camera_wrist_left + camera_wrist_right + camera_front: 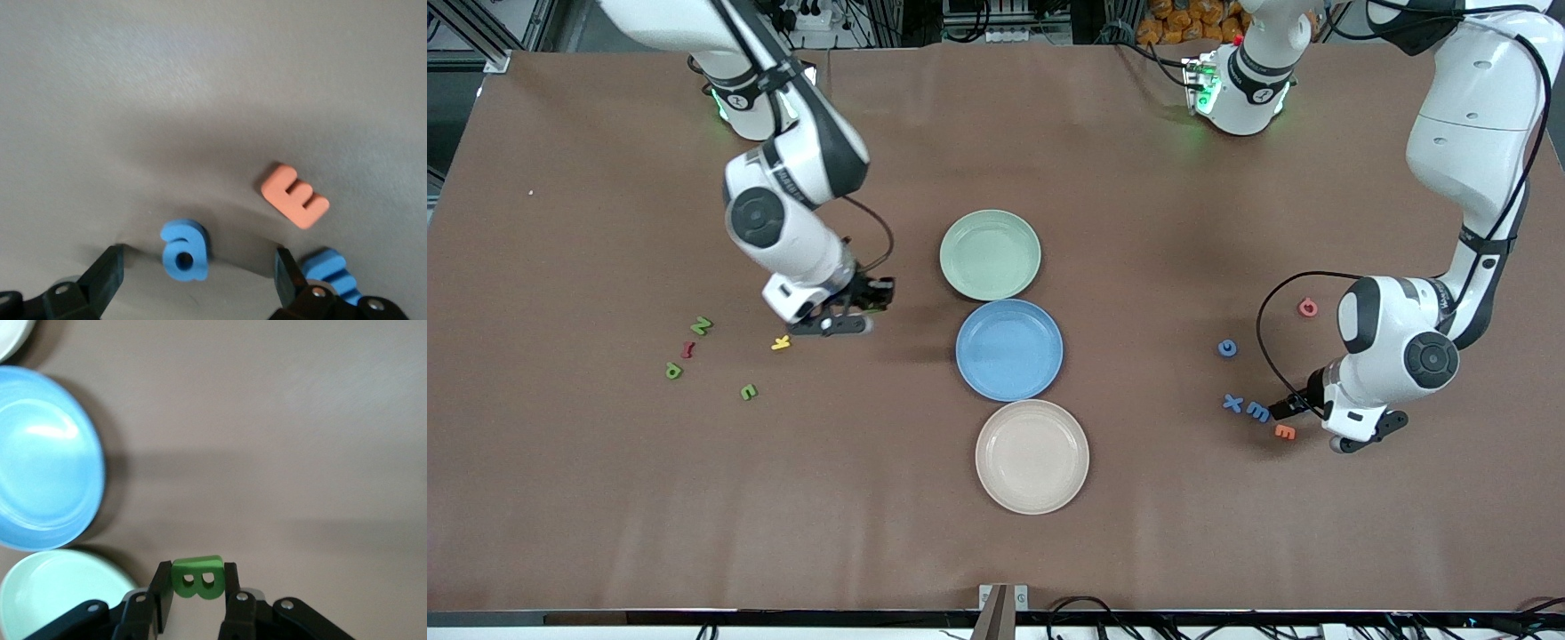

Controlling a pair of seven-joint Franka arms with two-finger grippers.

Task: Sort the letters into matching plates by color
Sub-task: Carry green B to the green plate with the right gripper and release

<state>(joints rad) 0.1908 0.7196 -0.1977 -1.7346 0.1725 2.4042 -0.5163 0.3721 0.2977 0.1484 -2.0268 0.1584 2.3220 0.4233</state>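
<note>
Table with letters, three plates, two grippers.
Right arm's end: green letters N (pixel 701 326), p (pixel 673 371) and n (pixel 749 391) on the table (pixel 605 498); right gripper (pixel 197 600) over bare table beside the blue plate (pixel 1009 349), clamped on a green B (pixel 197 577). Middle: green plate (pixel 990 254), blue plate, cream plate (pixel 1032 456). Left arm's end: blue X (pixel 1232 403), blue a (pixel 184 250) between the spread fingers of the left gripper (pixel 197 280), orange E (pixel 295 196).
</note>
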